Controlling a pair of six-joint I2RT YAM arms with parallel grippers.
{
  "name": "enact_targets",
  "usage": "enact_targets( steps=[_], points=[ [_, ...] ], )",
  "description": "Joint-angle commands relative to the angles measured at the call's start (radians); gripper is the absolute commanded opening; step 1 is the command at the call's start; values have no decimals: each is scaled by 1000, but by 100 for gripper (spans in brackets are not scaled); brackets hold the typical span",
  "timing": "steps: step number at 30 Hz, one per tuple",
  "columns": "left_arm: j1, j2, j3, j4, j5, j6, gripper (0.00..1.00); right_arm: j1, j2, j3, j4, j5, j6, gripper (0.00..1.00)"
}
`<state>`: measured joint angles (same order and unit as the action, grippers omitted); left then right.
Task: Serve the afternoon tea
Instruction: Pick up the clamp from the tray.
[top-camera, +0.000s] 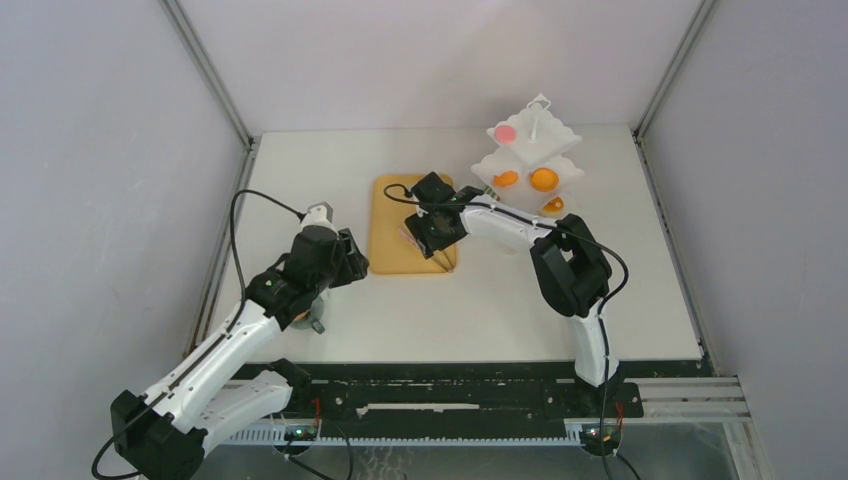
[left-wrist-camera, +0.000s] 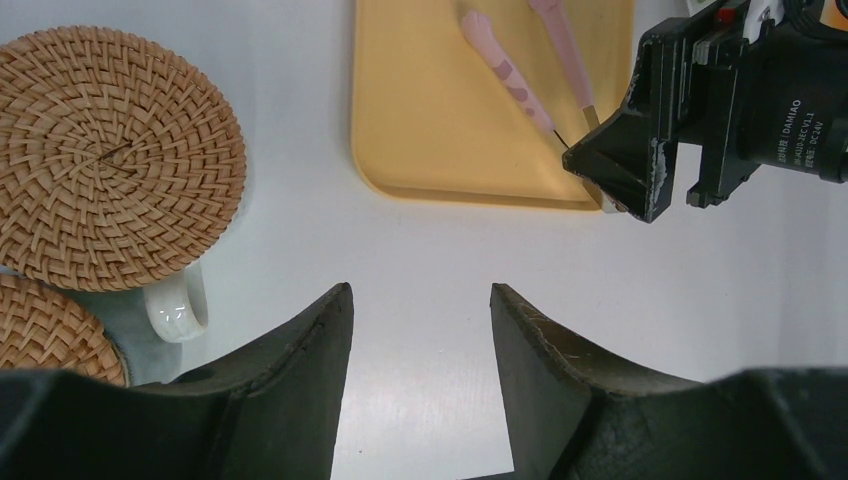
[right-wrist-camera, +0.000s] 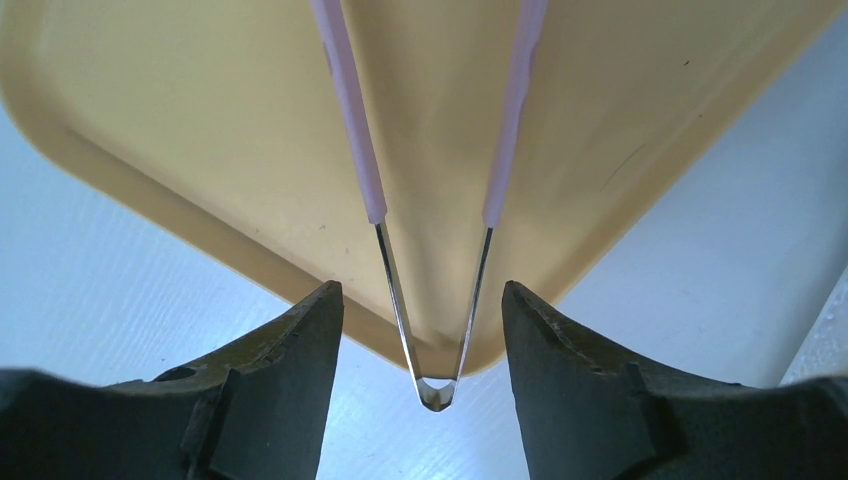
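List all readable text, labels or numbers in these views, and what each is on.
"DAMIAO": right arm's wrist motor, left wrist view.
"DC 24V": same motor, next line; punctuation unclear.
A smaller line beside them: too blurred to read.
Nothing else legible.

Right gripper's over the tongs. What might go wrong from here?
1. The tongs lie between the open right gripper fingers, their bend past the board corner; an off-centre close may push them off.
2. The left gripper hangs open close to the right one; reaching for the board might clip it.
3. A woven coaster seems to rest on the mug; a nudge could dislodge it.
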<state>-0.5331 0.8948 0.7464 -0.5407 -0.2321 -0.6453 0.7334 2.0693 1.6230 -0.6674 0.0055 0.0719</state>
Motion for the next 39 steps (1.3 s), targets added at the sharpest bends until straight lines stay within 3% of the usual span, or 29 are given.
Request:
enact_targets(
  steps=[1, 20, 32, 39],
  points=[
    [7, -6, 35, 33, -14, 7, 58, -3, -30, -8, 73, -7, -25, 68],
    [17, 15, 16, 40, -28, -3, 58, -23, 72, 6, 98, -49, -56, 68],
    [20, 39, 8, 78, -21, -14, 58, -37, 55, 46, 39, -29, -14, 35],
    [21, 35, 2, 104, -17, -13, 58, -73, 53, 200, -107, 2, 49, 33]
  ],
)
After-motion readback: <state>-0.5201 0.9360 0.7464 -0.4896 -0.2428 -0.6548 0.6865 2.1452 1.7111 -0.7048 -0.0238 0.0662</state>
